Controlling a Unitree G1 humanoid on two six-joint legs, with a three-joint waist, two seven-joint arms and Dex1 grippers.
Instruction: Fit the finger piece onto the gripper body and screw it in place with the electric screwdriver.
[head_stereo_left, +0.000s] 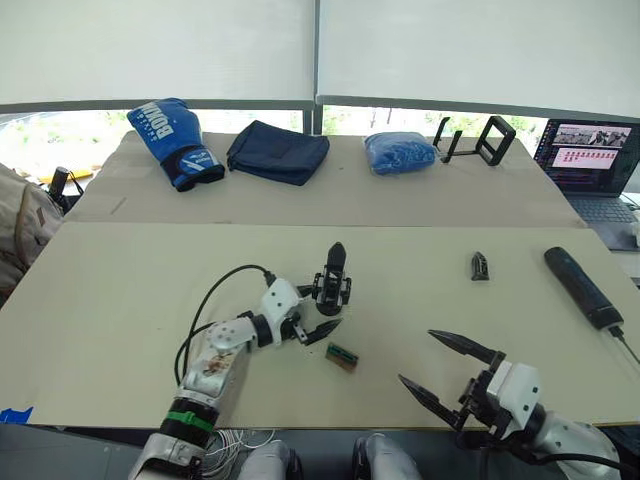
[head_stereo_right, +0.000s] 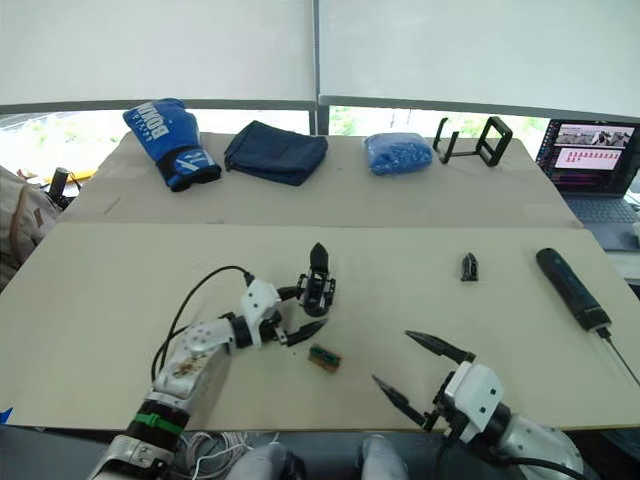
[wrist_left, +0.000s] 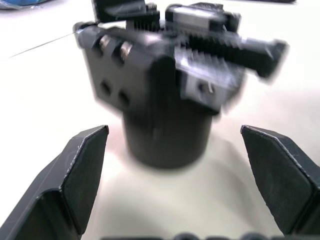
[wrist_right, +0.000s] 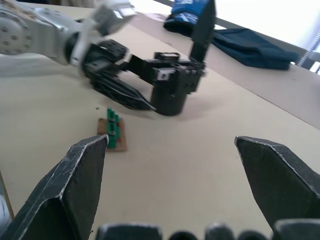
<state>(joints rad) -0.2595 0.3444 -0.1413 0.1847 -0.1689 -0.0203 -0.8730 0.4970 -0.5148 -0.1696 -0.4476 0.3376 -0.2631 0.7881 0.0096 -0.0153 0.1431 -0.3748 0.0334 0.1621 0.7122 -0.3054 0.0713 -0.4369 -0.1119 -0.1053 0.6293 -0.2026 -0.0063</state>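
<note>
Pale beige table (head_stereo_left: 120, 300) under bright shaded windows (head_stereo_left: 200, 50), a second table (head_stereo_left: 330, 195) behind bearing a blue boxing glove (head_stereo_left: 172, 141), dark folded cloth (head_stereo_left: 277, 151), blue bag (head_stereo_left: 399, 152), black stands (head_stereo_left: 476, 139); laptop (head_stereo_left: 590, 160) at far right. Gripper body (head_stereo_left: 333, 283) upright mid-table, between the spread fingers of the left gripper (head_stereo_left: 313, 311), untouched. Right gripper (head_stereo_left: 444, 372) wide open, empty. Finger piece (head_stereo_left: 480, 265) and electric screwdriver (head_stereo_left: 582, 287) lying apart toward the right. Small green-and-brown block (head_stereo_left: 342, 356) near the front.
</note>
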